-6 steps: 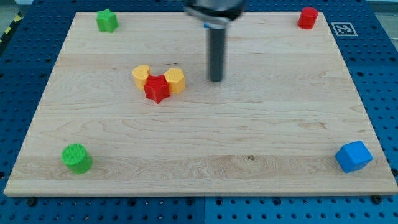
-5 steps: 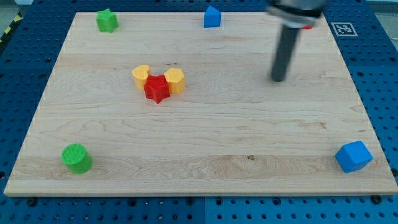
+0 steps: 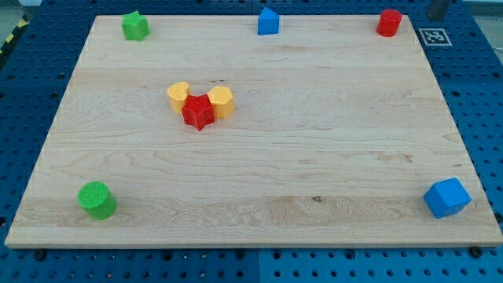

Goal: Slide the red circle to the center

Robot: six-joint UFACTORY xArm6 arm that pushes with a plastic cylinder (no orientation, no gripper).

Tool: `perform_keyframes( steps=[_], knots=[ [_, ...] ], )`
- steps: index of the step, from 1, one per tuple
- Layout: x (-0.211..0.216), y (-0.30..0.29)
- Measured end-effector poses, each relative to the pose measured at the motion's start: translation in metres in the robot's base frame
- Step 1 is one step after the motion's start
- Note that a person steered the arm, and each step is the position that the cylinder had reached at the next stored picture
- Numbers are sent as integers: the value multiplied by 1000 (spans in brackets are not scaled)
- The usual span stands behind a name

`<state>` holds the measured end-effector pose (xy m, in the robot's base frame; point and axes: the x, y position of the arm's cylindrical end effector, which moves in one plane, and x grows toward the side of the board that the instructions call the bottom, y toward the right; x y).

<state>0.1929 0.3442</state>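
The red circle stands near the top right corner of the wooden board. My tip shows at the view's top edge, off the board, to the right of the red circle and clear of it. The arm above it is out of view.
A red star touches a yellow heart and a yellow hexagon left of centre. A green star is top left, a blue house-shaped block top middle, a green circle bottom left, a blue cube bottom right.
My tip has swept from the board's upper middle to the right and up, ending past the top right corner. No block has moved.
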Motion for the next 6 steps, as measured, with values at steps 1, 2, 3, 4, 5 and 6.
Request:
perform_keyframes(
  steps=[1, 2, 3, 4, 5, 6],
  knots=[
    [0, -25],
    [4, -78],
    [16, -114],
    [37, -117],
    [61, -117],
    [85, -117]
  ],
)
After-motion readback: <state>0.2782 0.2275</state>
